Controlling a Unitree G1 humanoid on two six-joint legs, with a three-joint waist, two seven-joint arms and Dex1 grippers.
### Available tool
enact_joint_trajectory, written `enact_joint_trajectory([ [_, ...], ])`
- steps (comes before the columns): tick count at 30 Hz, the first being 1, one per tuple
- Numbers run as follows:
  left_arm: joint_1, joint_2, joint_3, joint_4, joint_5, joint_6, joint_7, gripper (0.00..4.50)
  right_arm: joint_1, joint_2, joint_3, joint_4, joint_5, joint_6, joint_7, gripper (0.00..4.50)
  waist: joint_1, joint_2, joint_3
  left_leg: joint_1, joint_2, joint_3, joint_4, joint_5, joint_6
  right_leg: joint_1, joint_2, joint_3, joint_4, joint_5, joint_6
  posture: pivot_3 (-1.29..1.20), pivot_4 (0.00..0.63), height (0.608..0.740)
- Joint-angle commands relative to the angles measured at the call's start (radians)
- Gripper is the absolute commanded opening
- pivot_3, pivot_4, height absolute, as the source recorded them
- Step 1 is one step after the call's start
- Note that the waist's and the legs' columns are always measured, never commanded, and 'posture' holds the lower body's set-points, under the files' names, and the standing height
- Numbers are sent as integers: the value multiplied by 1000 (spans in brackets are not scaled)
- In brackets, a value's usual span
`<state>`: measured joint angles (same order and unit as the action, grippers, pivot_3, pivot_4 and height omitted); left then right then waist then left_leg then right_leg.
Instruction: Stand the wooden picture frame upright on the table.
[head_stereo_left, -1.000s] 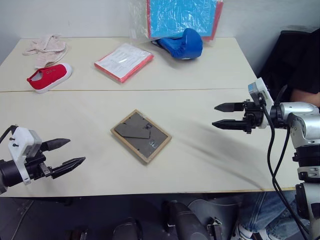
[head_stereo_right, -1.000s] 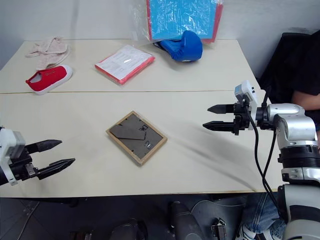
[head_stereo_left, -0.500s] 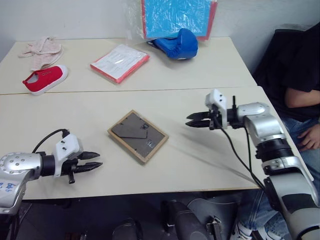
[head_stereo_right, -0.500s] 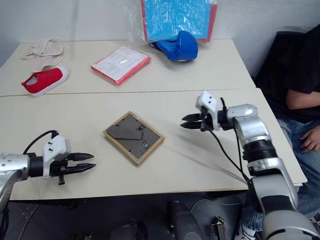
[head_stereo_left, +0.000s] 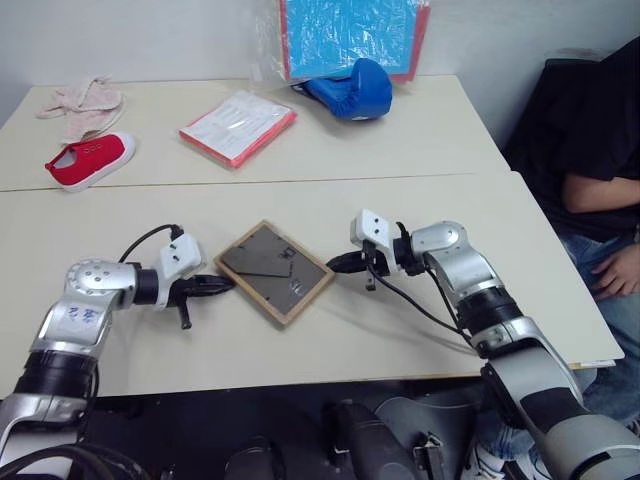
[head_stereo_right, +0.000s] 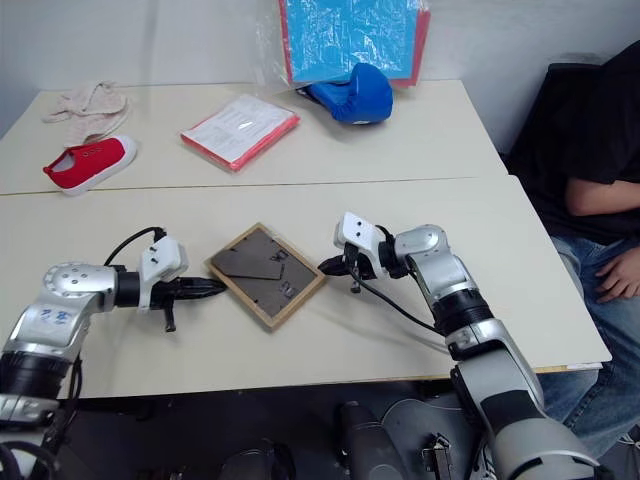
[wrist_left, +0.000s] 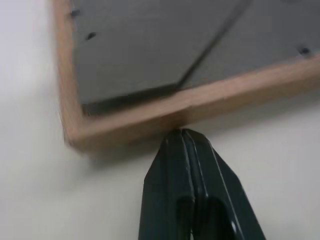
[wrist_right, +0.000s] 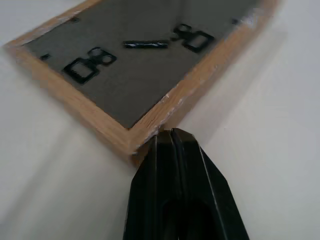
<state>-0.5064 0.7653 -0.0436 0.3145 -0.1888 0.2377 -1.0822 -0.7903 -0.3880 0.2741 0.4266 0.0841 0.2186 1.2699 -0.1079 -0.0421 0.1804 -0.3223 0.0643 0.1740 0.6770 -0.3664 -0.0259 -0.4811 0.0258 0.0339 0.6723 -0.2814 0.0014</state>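
A cream table (head_stereo_left: 420, 150) with a thin wood edge runs back to a pale wall. Near the middle of its front half the wooden picture frame (head_stereo_left: 276, 271) lies flat, face down, dark back panel and folded easel stand uppermost, turned at an angle to the table edge.

The left gripper (head_stereo_left: 226, 283) has its two black fingers pressed together with nothing between them, tips at the frame's left corner; in the left wrist view the tips meet the wood edge just beside that corner. The right gripper (head_stereo_left: 335, 266), likewise closed and empty, sits at the frame's right corner, touching it.

Farther back lie a red-edged packet (head_stereo_left: 238, 125), a blue boxing glove (head_stereo_left: 352, 90) before a blue red-edged board (head_stereo_left: 352, 35), a red shoe (head_stereo_left: 89, 158) and a pinkish cloth (head_stereo_left: 80, 98). A seated person (head_stereo_left: 598, 150) is at the right.
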Motion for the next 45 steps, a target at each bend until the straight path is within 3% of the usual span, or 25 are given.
enact_joint_trajectory([
  [1, -66, -29, -2, 60, 3, -13, -5, 31, 47, -28, -6, -184, 48, 80, 17, 0, 0, 0, 0, 0, 0, 0, 1, 0, 0, 0, 0, 0, 1, 0, 0, 0, 150, 740],
  [8, -89, -26, 3, 112, -16, 52, -67, 31, 98, -62, -15, -291, 56, 149, -25, 0, -6, 0, 0, 1, 0, 0, 3, 0, -1, 0, 0, 1, 5, -1, -1, 0, 150, 740],
  [9, -95, 0, 7, 111, -44, 190, -91, 31, 94, -74, -13, -283, 41, 126, -30, 0, -5, 0, 0, 1, 0, 0, 3, 0, -1, 0, 0, 0, 5, -1, -1, 0, 150, 740],
  [13, -116, 88, 6, 53, -203, 701, -197, 1187, 72, -103, 13, -261, -15, 52, -50, 0, -11, -1, 0, 1, 0, 0, 4, 0, -1, -1, 0, 1, 5, -1, -1, 0, 150, 740],
  [17, -143, 88, 36, 10, -296, 998, -148, 2344, 61, -114, 60, -228, -97, -51, -82, 0, -9, -1, 0, 1, 0, -1, 4, 0, -1, 0, 0, 0, 5, -1, -1, 0, 150, 740],
  [24, -131, 27, -13, -52, -316, 1169, -18, 4439, 40, -63, 86, -160, -181, -145, -197, 0, -2, -1, -1, 1, -1, -2, 5, 0, -1, 1, 0, 1, 6, -1, -1, 0, 150, 740],
  [28, -104, -5, -47, -117, -331, 1207, 29, 4477, 54, -56, 104, -182, -189, -150, -187, 0, 6, -1, -2, 3, -1, -2, 5, -1, -1, 3, 0, 1, 6, -1, -1, 0, 150, 740],
  [33, -99, -111, -65, -154, -325, 1214, 115, 4477, 68, -34, 117, -225, -179, -120, -190, 0, 24, 3, -5, 4, -1, -2, 5, -1, -1, 4, 0, 1, 5, -1, -1, 0, 150, 740],
  [39, -128, -229, 34, -133, -341, 1239, 203, 4477, 85, -29, 116, -241, -185, -107, -194, 0, 40, 6, -8, 8, -2, -5, 5, -1, 0, 10, -1, -1, 2, 0, 0, 0, 150, 740],
  [42, -136, -252, 90, -113, -343, 1243, 241, 3907, 95, -34, 111, -240, -186, -107, -195, 0, 47, 6, -8, 9, -2, -6, 5, -1, 0, 12, -1, -1, 1, -1, 0, 0, 150, 740],
  [45, -129, -237, 92, -116, -353, 1235, 240, 2946, 100, -36, 107, -245, -185, -106, -195, 0, 47, 6, -8, 9, -2, -6, 5, -1, 0, 12, -1, -1, 0, 0, 0, 0, 150, 740],
])
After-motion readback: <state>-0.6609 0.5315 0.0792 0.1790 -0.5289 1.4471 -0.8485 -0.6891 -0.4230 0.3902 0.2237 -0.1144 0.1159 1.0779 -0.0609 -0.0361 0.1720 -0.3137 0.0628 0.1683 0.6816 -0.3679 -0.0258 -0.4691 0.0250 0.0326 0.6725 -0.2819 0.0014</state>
